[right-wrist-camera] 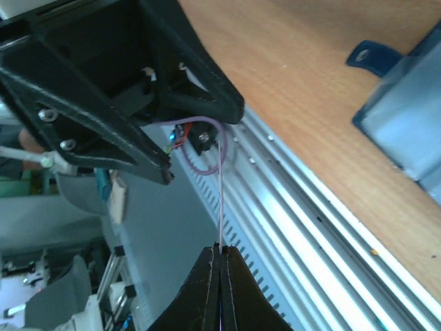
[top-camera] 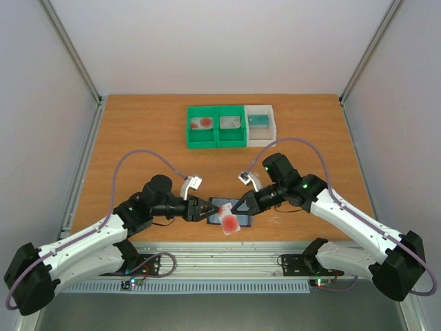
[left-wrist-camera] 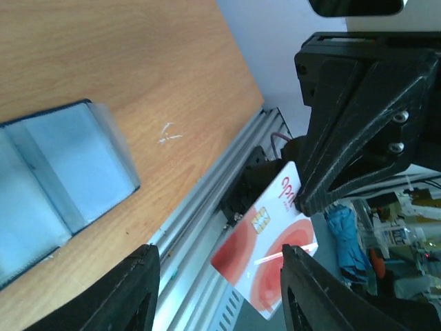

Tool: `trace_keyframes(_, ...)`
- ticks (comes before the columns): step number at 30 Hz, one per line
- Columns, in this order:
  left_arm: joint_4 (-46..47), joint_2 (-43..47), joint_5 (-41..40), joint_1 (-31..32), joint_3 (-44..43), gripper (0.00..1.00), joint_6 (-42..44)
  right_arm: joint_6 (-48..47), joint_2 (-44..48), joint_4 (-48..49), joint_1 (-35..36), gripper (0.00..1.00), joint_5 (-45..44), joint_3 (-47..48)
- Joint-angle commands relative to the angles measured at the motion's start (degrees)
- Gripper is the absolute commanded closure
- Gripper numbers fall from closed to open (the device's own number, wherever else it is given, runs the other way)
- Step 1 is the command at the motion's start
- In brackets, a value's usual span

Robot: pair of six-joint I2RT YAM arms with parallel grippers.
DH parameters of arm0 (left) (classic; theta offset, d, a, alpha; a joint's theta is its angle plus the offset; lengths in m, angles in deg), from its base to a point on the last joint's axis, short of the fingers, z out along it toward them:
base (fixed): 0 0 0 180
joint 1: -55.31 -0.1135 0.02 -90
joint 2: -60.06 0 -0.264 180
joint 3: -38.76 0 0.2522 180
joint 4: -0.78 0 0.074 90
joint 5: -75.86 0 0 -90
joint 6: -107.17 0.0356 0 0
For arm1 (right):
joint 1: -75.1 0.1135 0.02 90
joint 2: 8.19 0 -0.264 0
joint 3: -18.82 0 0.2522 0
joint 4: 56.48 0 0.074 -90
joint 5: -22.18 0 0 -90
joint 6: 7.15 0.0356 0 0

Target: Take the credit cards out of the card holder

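The card holder [top-camera: 221, 204] lies open on the table near the front edge, between my two grippers. It shows as pale blue panels in the left wrist view [left-wrist-camera: 55, 179] and at the right of the right wrist view [right-wrist-camera: 413, 117]. My right gripper [top-camera: 234, 212] [right-wrist-camera: 220, 252] is shut on the white credit card with red blotches [top-camera: 229, 223] [left-wrist-camera: 275, 248]. It holds the card clear of the holder, over the table; in the right wrist view I see the card edge-on [right-wrist-camera: 220, 207]. My left gripper [top-camera: 209, 210] [left-wrist-camera: 219, 249] is open and empty beside the card.
Two joined green bins [top-camera: 216, 138] and a white bin [top-camera: 260, 140] stand at the back of the table. One green bin holds a red-blotched card [top-camera: 203, 123], and the white bin holds a teal item [top-camera: 258, 123]. The aluminium rail [left-wrist-camera: 193, 227] runs along the table's front edge.
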Motion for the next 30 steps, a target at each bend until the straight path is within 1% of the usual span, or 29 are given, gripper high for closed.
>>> trace_keyframes(1, -0.27, 1.65, 8.14, 0.06, 0.73, 0.51, 1.73, -0.66, 1.87, 1.81, -0.05, 0.99, 8.67, 0.67)
trace_keyframes(5, -0.08, 2.13, 12.06, 0.07, 0.83, 0.53, 1.49, -0.29, 2.32, 3.68, -0.06, 0.99, 12.24, 0.12)
trace_keyframes(8, -0.08, 2.79, 12.58, 0.14, 0.94, 0.61, 1.57, -0.21, 2.03, 3.77, -0.1, 0.99, 12.23, -0.04)
trace_keyframes(9, 1.74, 2.93, 12.84, 0.08, 1.05, 0.63, 1.48, -0.15, 1.96, 3.81, -0.05, 0.99, 12.27, -0.12)
trace_keyframes(14, 4.1, 2.59, 15.95, 0.06, 1.67, 0.73, 1.09, -0.06, 2.04, 4.12, -0.07, 0.99, 12.97, -0.29)
trace_keyframes(17, 4.46, 2.27, 16.26, 0.08, 2.02, 0.83, 1.26, 0.06, 1.7, 3.96, -0.05, 0.99, 12.79, -0.4)
trace_keyframes(19, 5.17, 1.64, 16.43, 0.08, 2.47, 0.85, 1.26, 0.07, 1.31, 4.06, -0.05, 0.99, 12.98, -0.49)
trace_keyframes(21, 6.14, 1.4, 16.59, 0.06, 2.8, 0.85, 1.09, 0.0, 1.25, 4.12, -0.05, 0.99, 13.12, -0.63)
trace_keyframes(25, 8.8, 1.61, 17.56, 0.1, 3.51, 0.79, -0.18, 0.08, 1.49, 3.86, -0.1, 0.99, 13.92, -0.54)
trace_keyframes(30, 12.96, 2.56, 18.78, 0.06, 4.76, 0.78, -2.27, 0.76, 1.51, 4.74, -0.07, 0.99, 15.07, -1.05)
